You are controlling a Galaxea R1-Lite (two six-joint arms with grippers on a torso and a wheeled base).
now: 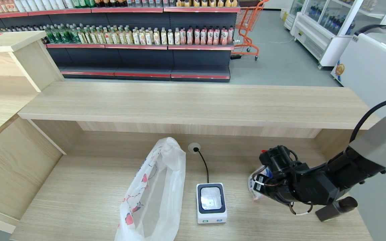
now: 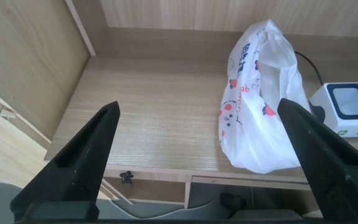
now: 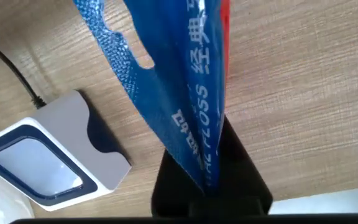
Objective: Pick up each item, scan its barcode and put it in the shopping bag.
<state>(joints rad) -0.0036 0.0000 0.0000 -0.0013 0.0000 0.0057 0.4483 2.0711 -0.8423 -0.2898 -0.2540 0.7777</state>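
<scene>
While near drink shelves [image 1: 139,36], wooden counter [image 1: 79,197].

Wood counter [image 1: 79,201], shopping bag [image 1: 156,194], scanner [image 1: 211,202], prob. grommet [image 1: 194,147]

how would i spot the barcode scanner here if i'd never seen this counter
On the lower wooden counter, look just right of the white shopping bag. The scanner is the small white box there, alone in having a dark-framed glass window on top and a black cable running back.

The counter [image 1: 79,201] is matt wood-grain, the shopping bag [image 1: 166,174] thin plastic (translucent), the packet [image 3: 173,93] glossy film.
</scene>
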